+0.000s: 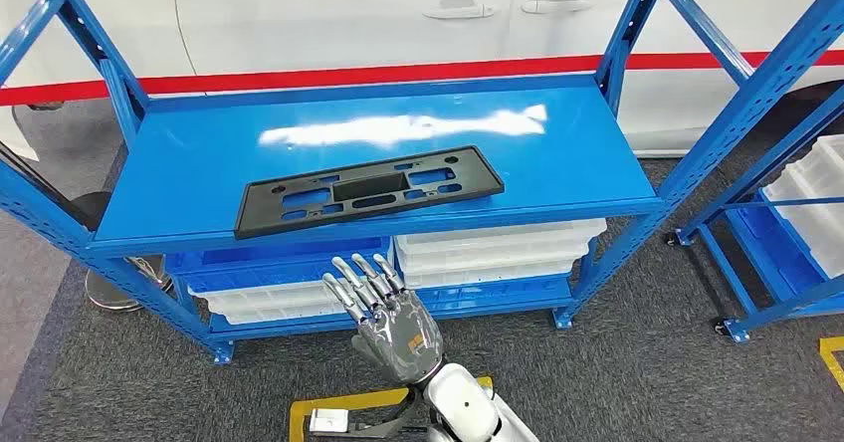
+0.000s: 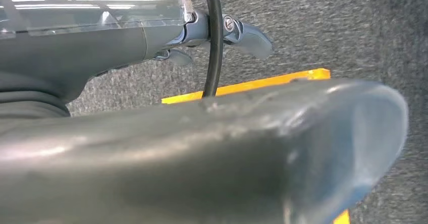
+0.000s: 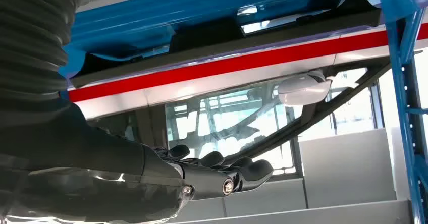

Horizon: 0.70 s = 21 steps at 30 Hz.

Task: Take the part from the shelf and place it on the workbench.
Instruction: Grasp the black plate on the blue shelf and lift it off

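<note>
The flat black plastic plate-holder part with rectangular cut-outs point(image 1: 368, 191) is lying on the top deck of the blue steel shelf point(image 1: 557, 153), toward the near edge and left of centre, with its long side running left to right and its right end angled slightly farther away. Nothing is touching it.

The right hand point(image 1: 390, 325) is hovering in front of the shelf, below the near edge and short of the part, fingers extended, apart and pointing toward the shelf, holding nothing. In the right wrist view the fingers point(image 3: 242, 171) are lying nearly straight, with the underside of the part point(image 3: 212, 35) above and beyond them.

The left hand point(image 2: 222, 35) is hanging over the grey carpet floor point(image 2: 323, 27); its fingers appear loosely bent with nothing in them, though how far apart they are cannot be told.

Judgement: the reach stage is in hand and the pick-up is not yet made. The next move is calling for the right hand to rise above deck level, advance over the near long edge of the part, and close on that edge.
</note>
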Motion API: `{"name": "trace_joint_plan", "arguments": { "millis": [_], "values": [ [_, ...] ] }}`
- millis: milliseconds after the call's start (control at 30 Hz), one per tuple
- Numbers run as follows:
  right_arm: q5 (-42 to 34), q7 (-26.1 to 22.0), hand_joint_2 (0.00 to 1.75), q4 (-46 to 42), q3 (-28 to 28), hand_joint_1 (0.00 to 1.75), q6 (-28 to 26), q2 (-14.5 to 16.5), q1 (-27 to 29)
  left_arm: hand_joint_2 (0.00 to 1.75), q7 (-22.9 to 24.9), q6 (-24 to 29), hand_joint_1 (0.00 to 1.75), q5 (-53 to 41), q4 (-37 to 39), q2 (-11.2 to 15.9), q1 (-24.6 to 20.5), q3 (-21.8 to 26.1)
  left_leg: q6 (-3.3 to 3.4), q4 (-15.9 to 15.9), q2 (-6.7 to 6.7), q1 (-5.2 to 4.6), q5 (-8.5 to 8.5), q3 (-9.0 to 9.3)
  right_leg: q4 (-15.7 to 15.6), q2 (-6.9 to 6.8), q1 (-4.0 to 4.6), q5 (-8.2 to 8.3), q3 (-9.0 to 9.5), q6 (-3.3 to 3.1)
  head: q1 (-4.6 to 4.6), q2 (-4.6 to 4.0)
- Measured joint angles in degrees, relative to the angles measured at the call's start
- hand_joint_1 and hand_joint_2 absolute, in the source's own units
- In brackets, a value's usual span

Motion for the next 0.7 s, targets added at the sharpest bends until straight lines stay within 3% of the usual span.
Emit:
{"name": "trace_joint_plan", "arguments": {
  "millis": [100,233,300,400,433,467,533,567,600,700],
  "values": [
    [-0.02,0.00,1.75,0.30,-0.17,0.00,-0.01,0.09,-0.02,0.00,0.07,0.02,0.00,-0.16,0.02,-0.07,-0.08,0.01,-0.45,-0.18,0.04,-0.01,-0.58,0.41,-3.47,-0.06,0.54,-0.11,1.39,-1.05,-0.05,0.00],
    [-0.19,0.05,1.75,0.73,-0.43,0.00,-0.02,0.36,-0.12,0.00,0.19,0.05,0.00,-0.44,0.04,0.20,-0.17,0.02,-1.80,1.30,0.18,0.11,-0.94,1.09,-5.65,0.04,0.20,-0.27,3.57,-1.49,-0.05,0.00],
    [-0.22,0.08,1.75,0.94,-0.47,0.00,-0.02,0.48,-0.28,0.00,0.20,0.05,0.00,-0.55,0.04,0.31,-0.26,0.01,-2.54,5.65,0.18,0.41,-2.69,-1.03,-6.35,-0.09,-0.16,-0.55,4.85,-1.73,-0.06,0.00],
    [-0.38,0.20,1.75,1.31,-0.59,0.00,-0.02,0.54,-0.34,0.00,0.26,0.07,0.00,-0.63,0.04,0.52,-0.18,0.02,-3.84,14.40,0.18,1.11,-5.77,-7.27,-6.40,-0.02,-0.42,-1.44,5.72,-1.63,-0.06,0.00],
    [-0.52,0.22,1.75,1.44,-0.68,0.00,-0.02,0.54,-0.31,0.00,0.29,0.08,0.00,-0.66,0.05,0.58,-0.08,0.02,-4.16,14.67,0.20,1.39,-5.13,-8.31,-6.31,0.07,-0.59,-1.84,6.10,-1.40,-0.06,0.00],
    [-0.74,0.24,1.75,1.56,-0.79,0.00,-0.02,0.56,-0.30,0.00,0.32,0.08,0.00,-0.72,0.05,0.65,0.02,0.03,-4.50,12.95,0.22,1.69,-3.14,-8.40,-6.16,0.16,-0.83,-2.30,6.56,-1.09,-0.06,0.00],
    [-1.21,0.25,1.75,1.74,-1.08,0.00,-0.02,0.63,-0.31,0.00,0.36,0.08,0.00,-0.82,0.09,0.73,0.11,0.04,-5.41,6.36,0.23,2.25,2.17,-6.85,-5.73,0.24,-1.24,-3.37,7.45,-0.24,-0.06,0.00],
    [-1.42,0.26,1.75,1.84,-1.25,0.00,-0.02,0.69,-0.36,0.00,0.40,0.07,0.00,-0.93,0.14,0.75,0.10,0.05,-5.46,3.50,0.25,2.29,3.29,-6.20,-5.42,0.23,-1.28,-3.81,7.59,0.19,-0.06,0.00],
    [-1.56,0.29,1.75,1.95,-1.45,0.00,-0.02,0.74,-0.41,0.00,0.46,0.06,0.00,-1.04,0.18,0.78,0.05,0.07,-5.01,2.02,0.23,2.23,3.88,-5.92,-5.19,0.22,-1.21,-4.10,7.54,0.58,-0.06,0.00],
    [-1.80,0.51,1.75,2.31,-1.95,0.00,-0.03,0.91,-0.56,0.00,0.61,0.01,0.00,-1.33,0.24,0.89,0.09,0.14,-2.73,1.70,0.19,1.97,3.74,-6.01,-5.01,0.17,-1.02,-4.65,7.32,1.41,-0.06,0.00]
  ]
}}
